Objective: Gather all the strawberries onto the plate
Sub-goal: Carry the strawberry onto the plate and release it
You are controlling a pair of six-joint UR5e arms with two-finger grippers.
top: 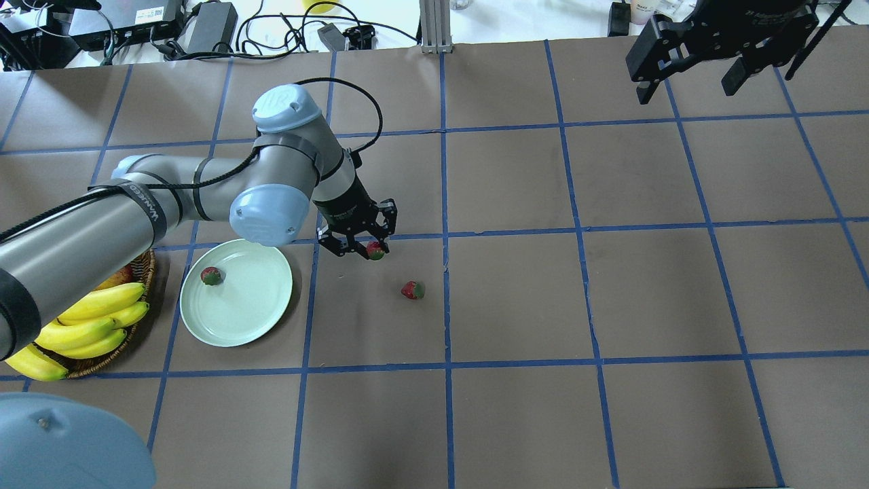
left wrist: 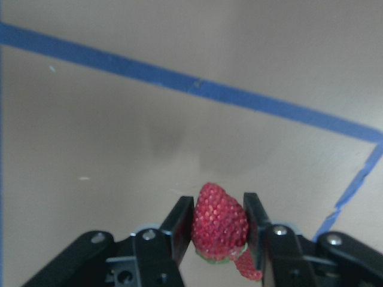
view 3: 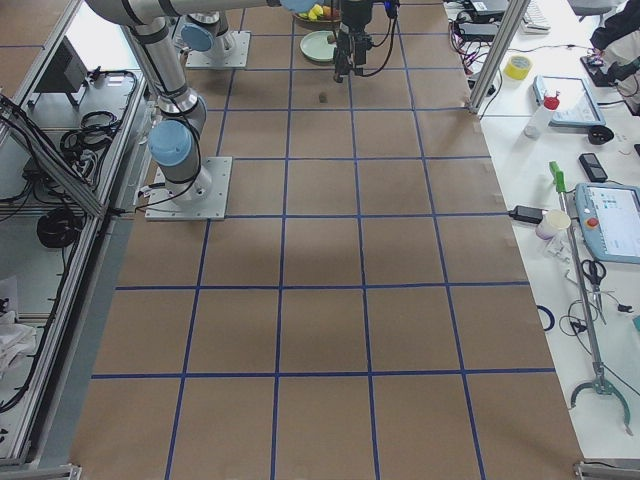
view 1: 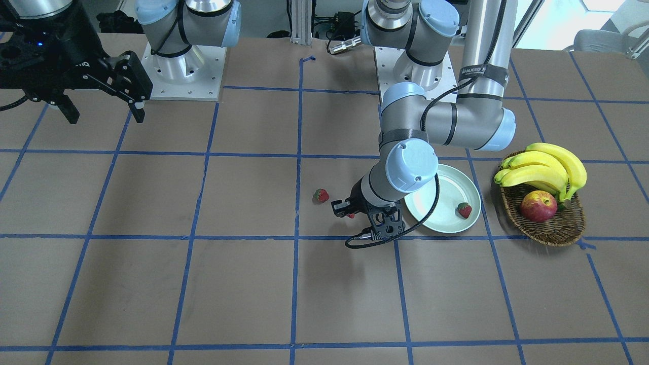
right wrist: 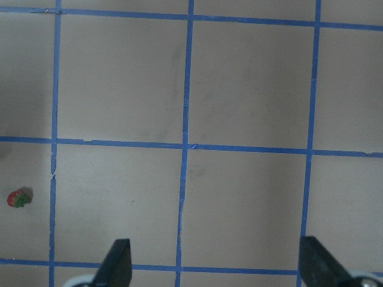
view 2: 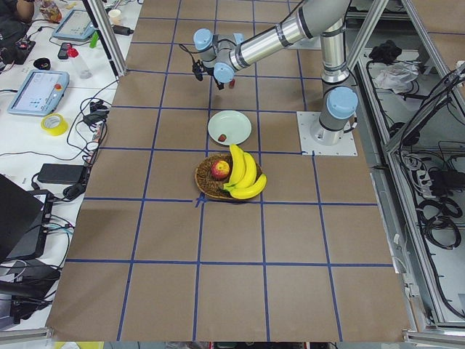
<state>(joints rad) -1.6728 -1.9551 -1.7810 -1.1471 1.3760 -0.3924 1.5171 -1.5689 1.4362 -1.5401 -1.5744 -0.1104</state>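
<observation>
My left gripper (top: 368, 252) is shut on a strawberry (left wrist: 219, 230) and holds it just above the table, to the right of the plate (top: 237, 319) in the overhead view. The plate is round, pale mint-white, and has one strawberry (top: 210, 276) near its far left rim. A third strawberry (top: 412, 291) lies on the brown table to the right of my left gripper. In the front view it lies to the gripper's left (view 1: 320, 195). My right gripper (top: 686, 78) is open and empty, raised high at the far right. Its wrist view shows the loose strawberry (right wrist: 19, 198).
A brown wicker basket (view 1: 557, 230) with bananas (view 1: 545, 170) and a red-yellow apple (view 1: 538, 206) stands beside the plate, on the side away from the gripper. Blue tape lines grid the table. My left arm's elbow (view 1: 410, 165) hangs over the plate's rim.
</observation>
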